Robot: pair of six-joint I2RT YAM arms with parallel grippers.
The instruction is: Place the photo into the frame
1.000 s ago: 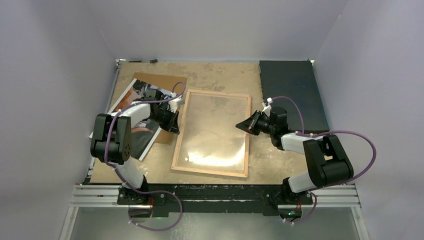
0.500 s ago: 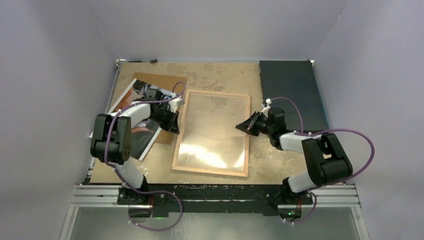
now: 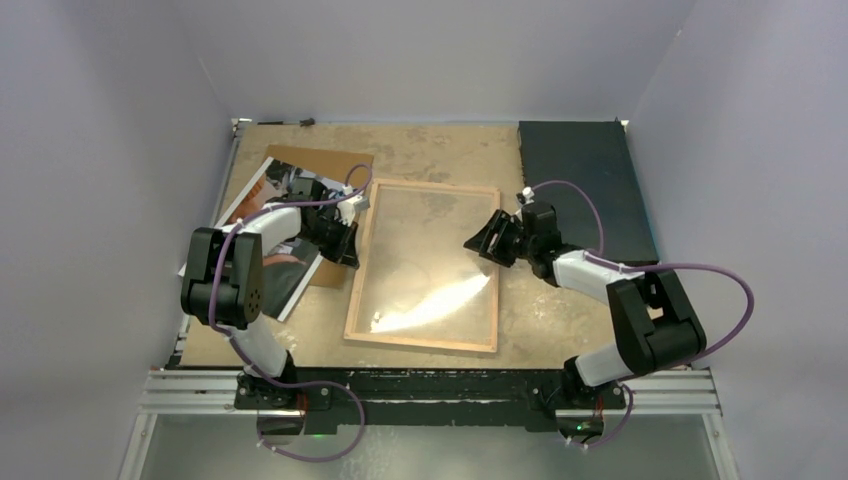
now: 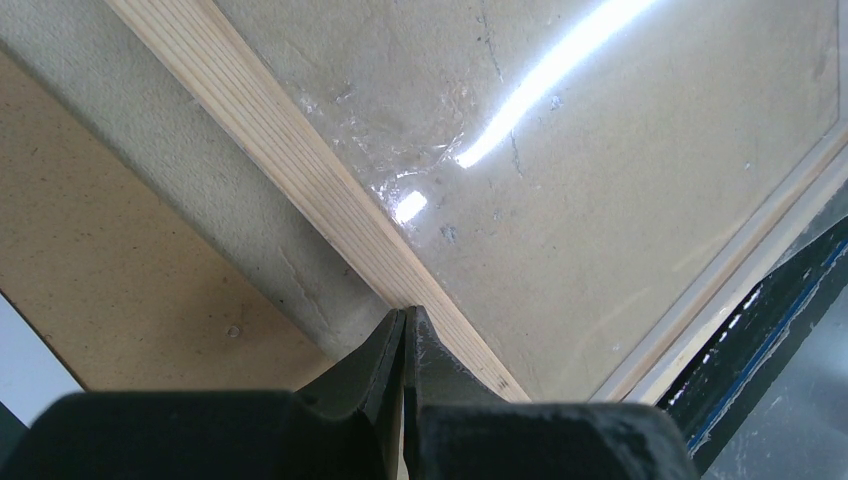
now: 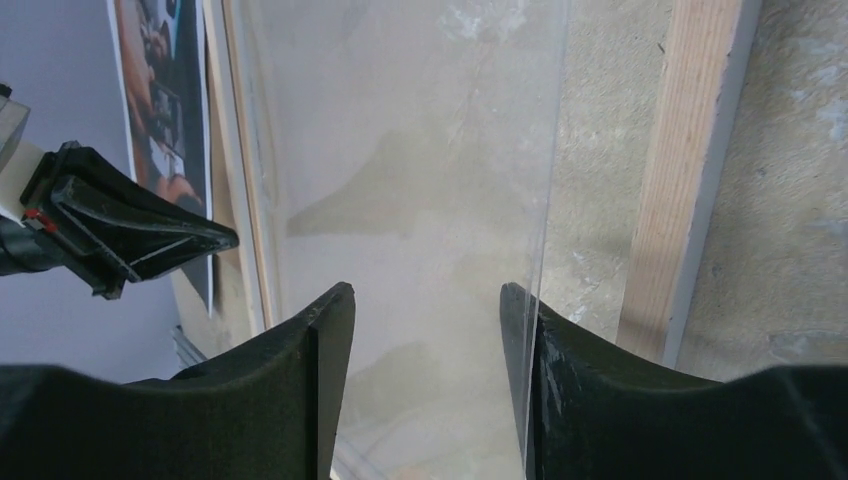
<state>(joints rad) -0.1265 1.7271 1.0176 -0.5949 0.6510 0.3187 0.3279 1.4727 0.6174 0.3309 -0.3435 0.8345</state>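
The frame (image 3: 362, 270) lies back-up in the middle of the table, light wood rails around a clear pane (image 3: 430, 260). To its left the photo (image 3: 262, 185), dark and glossy, rests partly on a brown backing board (image 3: 330, 165), under my left arm. My left gripper (image 3: 352, 258) is shut, its tips (image 4: 405, 312) pressed against the frame's left rail (image 4: 300, 170). My right gripper (image 3: 478, 237) hangs open over the pane near the right rail (image 5: 690, 170). In the right wrist view the pane's edge (image 5: 552, 150) stands against the right finger (image 5: 520, 330), away from that rail.
A black mat (image 3: 585, 180) lies at the back right corner. The brown backing board (image 4: 100, 250) reaches close to the frame's left rail. Grey walls close in the table on three sides, and a metal rail (image 3: 430, 390) with both arm bases runs along the near edge.
My right gripper has opened and shifted left over the frame. The glare on the pane has moved from its near end toward the middle. The left arm has stayed still.
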